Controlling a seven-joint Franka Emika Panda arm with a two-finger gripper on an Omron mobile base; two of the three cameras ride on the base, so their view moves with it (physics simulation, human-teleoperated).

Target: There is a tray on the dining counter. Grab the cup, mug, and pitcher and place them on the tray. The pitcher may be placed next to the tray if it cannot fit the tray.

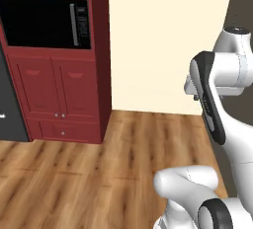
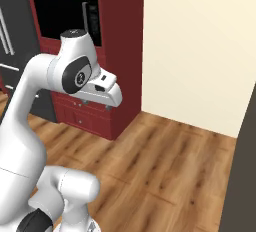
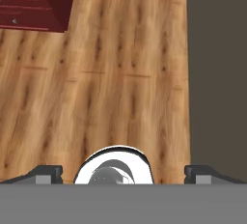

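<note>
The fingers (image 3: 123, 174) stand wide apart, empty, over wooden floor (image 3: 96, 73). Red cabinet (image 1: 54, 95) fills the upper left; driving on could clip it, I'd guess.

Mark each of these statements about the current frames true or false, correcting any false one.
1. The gripper is open and holds nothing. True.
2. The floor is grey tile. False: it is wooden planks.
3. A microwave sits built into the dark red cabinet. True.
4. The hand view looks down at a countertop. False: it looks down at the wooden floor, with a corner of the red cabinet at its upper left.
</note>
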